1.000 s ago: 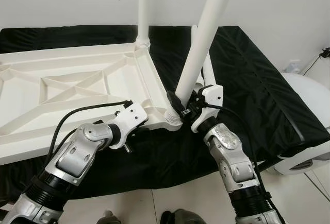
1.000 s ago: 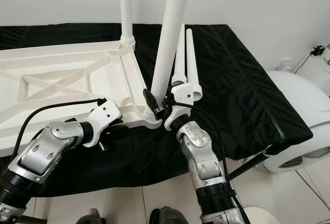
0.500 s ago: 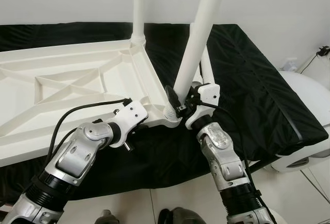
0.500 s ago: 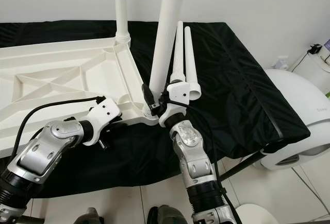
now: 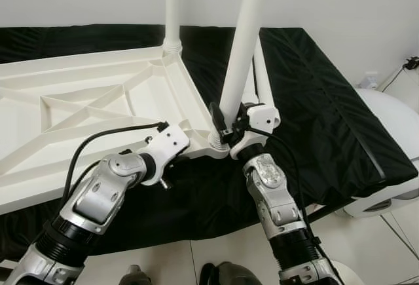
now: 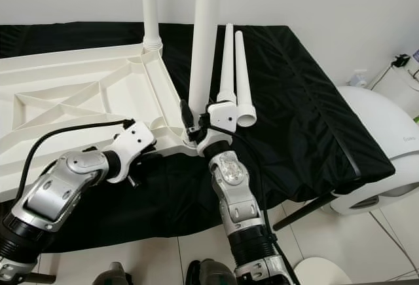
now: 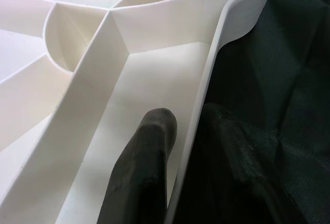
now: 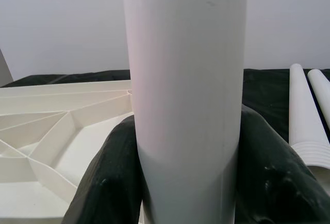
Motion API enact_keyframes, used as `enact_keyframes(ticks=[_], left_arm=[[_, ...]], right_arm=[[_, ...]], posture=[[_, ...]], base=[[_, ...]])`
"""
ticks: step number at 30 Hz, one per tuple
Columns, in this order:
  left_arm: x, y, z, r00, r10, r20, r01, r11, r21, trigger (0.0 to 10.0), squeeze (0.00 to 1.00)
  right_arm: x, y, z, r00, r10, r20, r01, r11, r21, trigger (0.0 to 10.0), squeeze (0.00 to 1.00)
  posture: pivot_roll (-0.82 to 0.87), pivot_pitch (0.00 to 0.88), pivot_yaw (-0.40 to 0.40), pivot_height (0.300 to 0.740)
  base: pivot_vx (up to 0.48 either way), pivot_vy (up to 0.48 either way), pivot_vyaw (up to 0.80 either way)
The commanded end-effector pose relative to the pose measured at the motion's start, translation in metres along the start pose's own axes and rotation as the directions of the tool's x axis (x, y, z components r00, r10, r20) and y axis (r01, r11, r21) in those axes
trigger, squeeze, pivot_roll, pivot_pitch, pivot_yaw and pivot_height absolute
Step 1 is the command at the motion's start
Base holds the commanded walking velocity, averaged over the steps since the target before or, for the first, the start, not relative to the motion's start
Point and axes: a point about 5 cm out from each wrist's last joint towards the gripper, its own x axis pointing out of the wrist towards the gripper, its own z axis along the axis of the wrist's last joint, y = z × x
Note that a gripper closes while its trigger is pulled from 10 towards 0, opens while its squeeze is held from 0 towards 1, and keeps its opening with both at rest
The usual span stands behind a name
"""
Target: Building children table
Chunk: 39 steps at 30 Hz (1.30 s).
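An upturned white table top lies on a black-covered platform. One white leg stands upright in its far corner. My right gripper is shut on a second leg just above the near corner socket, and this leg leans slightly right. The right wrist view has a black finger on each side of that leg. My left gripper pinches the table's near rim, one finger inside it and one outside. Two loose legs lie on the cloth.
A white rounded appliance stands at the right, beyond the platform's edge. A white wall rises right behind the platform. Tiled floor runs along the platform's near edge, with my feet at the bottom.
The leg in my right gripper has swung from a strong rightward lean to nearly upright, and the right forearm shifted left with it. The left gripper has kept its hold on the rim.
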Motion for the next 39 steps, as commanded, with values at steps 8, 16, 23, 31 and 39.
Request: enact_keyframes(ticks=[8, 16, 23, 31, 39], left_arm=[[-0.013, 0.007, 0.043, 0.985, 0.035, 0.169, -0.054, 0.992, 0.111, 10.0, 0.0], [-0.013, 0.008, 0.043, 0.985, 0.033, 0.169, -0.052, 0.992, 0.113, 10.0, 0.0], [-0.012, 0.008, 0.046, 0.984, 0.032, 0.174, -0.053, 0.992, 0.115, 10.0, 0.0], [-0.013, 0.008, 0.051, 0.982, 0.038, 0.187, -0.059, 0.993, 0.107, 10.0, 0.0], [-0.007, 0.004, 0.06, 0.977, 0.041, 0.21, -0.058, 0.996, 0.073, 10.0, 0.0]], right_arm=[[-0.033, -0.021, -0.035, 0.991, -0.026, -0.132, 0.03, 0.999, 0.029, 10.0, 0.0], [-0.043, -0.023, -0.037, 0.993, -0.003, -0.117, 0.003, 1.0, 0.001, 10.0, 0.0], [-0.046, -0.021, -0.042, 0.991, 0.014, -0.135, -0.015, 1.0, -0.01, 10.0, 0.0], [-0.045, -0.026, -0.046, 0.986, -0.05, -0.157, 0.05, 0.999, -0.007, 10.0, 0.0], [-0.038, -0.034, -0.045, 0.98, -0.144, -0.137, 0.14, 0.989, -0.042, 10.0, 0.0]], posture=[[0.06, 0.068, -0.089, 0.74], [0.05, 0.064, -0.083, 0.74], [0.05, 0.06, -0.083, 0.74], [0.05, 0.066, -0.082, 0.74], [0.06, 0.07, -0.079, 0.74]], base=[[0.0, 0.0, 0.0], [0.0, 0.0, 0.0], [0.0, 0.0, 0.0], [0.0, 0.0, 0.0], [0.0, 0.0, 0.0]])
